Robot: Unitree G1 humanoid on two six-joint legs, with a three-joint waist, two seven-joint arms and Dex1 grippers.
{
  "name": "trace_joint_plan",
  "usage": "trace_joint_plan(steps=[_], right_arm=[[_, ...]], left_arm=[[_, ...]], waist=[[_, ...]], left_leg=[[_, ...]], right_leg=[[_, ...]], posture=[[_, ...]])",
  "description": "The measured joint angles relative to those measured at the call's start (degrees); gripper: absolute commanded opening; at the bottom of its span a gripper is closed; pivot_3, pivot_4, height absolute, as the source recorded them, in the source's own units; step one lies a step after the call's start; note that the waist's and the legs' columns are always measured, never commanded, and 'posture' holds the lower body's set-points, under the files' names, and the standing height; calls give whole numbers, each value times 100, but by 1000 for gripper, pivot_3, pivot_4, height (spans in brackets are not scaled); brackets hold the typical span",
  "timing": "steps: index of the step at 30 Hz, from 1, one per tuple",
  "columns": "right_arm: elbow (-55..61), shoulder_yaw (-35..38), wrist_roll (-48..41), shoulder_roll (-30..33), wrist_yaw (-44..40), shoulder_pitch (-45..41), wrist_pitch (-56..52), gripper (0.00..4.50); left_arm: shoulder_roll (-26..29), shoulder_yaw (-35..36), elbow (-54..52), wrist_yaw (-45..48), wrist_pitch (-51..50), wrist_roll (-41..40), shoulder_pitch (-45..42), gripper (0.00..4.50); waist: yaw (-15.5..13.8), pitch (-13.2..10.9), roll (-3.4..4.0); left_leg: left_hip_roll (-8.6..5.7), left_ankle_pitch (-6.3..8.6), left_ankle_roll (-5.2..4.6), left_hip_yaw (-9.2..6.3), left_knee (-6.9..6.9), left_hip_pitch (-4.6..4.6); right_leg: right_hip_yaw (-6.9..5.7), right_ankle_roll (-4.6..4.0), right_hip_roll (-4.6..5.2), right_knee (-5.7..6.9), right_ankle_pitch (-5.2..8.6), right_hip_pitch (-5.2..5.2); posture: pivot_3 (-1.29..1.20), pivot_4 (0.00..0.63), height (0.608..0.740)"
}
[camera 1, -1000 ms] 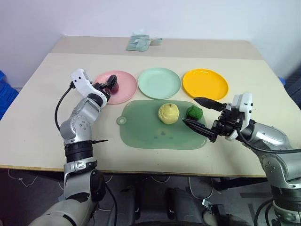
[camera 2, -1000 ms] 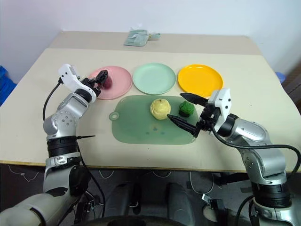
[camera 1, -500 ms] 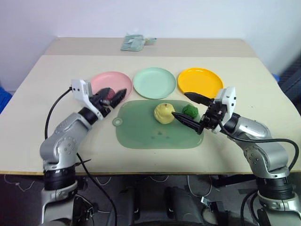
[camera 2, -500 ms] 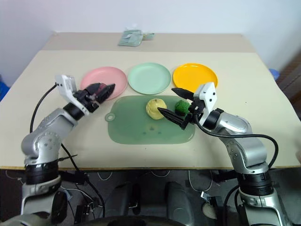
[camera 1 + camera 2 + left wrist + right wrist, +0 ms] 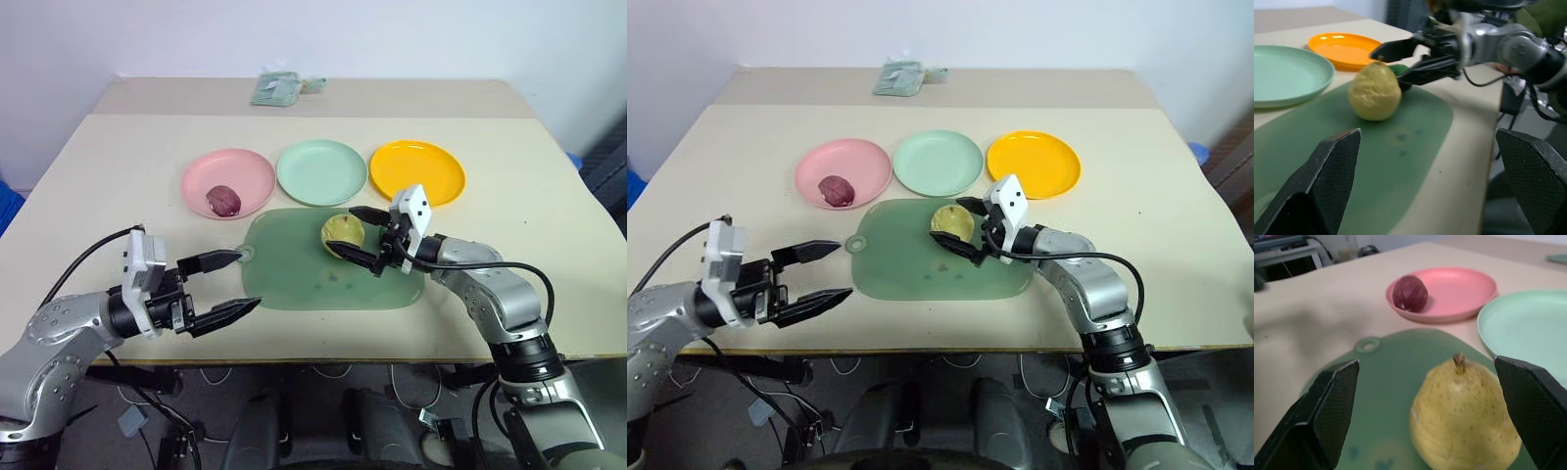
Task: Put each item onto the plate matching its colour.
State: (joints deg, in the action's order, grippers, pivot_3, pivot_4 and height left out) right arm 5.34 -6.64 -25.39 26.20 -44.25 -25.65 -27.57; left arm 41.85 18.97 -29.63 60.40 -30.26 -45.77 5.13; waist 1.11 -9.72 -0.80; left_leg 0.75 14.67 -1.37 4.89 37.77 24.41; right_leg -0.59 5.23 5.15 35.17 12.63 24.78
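Eye views: we see the right claw [image 5: 358, 236] wide open, empty, its two fingers either side of the yellow item [image 5: 343, 231] on the mat [image 5: 294, 279], not yet closed on it. The item lies straight ahead of that claw, between the fingers; its stem points up, so the long axis is upright. The left claw [image 5: 220, 284] is open and empty too, near the tabletop [image 5: 118, 186] edge, well apart from the item, so the right arm is nearer by far. Count: three plates, pink [image 5: 250, 166], mint [image 5: 323, 171], orange [image 5: 421, 171]; the red item [image 5: 223, 200] already sits on the pink one.

Left wrist view: own fingers spread, nothing between them. Yellow item on the mat, a bit of the green item [image 5: 1399, 69] just behind it, right claw around them. So three items in all.

Right wrist view: yellow item fills the gap between the spread fingers, close in. We judge the next move is closing on it, then carrying it to the orange plate.
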Motion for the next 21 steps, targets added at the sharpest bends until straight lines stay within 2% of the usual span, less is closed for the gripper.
trace_joint_plan(steps=[11, 15, 16, 21], right_arm=[[-714, -186, 580, -117, -70, -222, 163, 4500], [-871, -219, 703, -249, -87, -255, 274, 3396], [-908, -219, 718, -272, -83, -279, 287, 3250], [-918, -167, 708, -336, -77, -344, 291, 3240]], left_arm=[[42, 102, -105, 209, 447, 18, 466, 4473], [41, 94, -100, 200, 506, 27, 486, 4500], [39, 89, -94, 198, 536, 31, 485, 4500], [5, 68, -74, 152, 624, 43, 488, 4500]], waist=[[9, 0, 0], [11, 0, 1], [11, 0, 0], [8, 0, 1]], left_leg=[[0, -3, 5, 4, -15, 1], [0, -6, 9, 10, -27, 1], [0, -7, 11, 11, -30, 0], [0, -13, 17, 16, -44, 1]], right_leg=[[0, -2, 2, -1, 0, 14], [0, -3, 3, -1, 0, 21], [0, -4, 3, -1, 0, 23], [0, -5, 3, -1, 0, 33]], posture=[[0, 150, 740], [0, 150, 740], [0, 150, 740], [0, 150, 740]])
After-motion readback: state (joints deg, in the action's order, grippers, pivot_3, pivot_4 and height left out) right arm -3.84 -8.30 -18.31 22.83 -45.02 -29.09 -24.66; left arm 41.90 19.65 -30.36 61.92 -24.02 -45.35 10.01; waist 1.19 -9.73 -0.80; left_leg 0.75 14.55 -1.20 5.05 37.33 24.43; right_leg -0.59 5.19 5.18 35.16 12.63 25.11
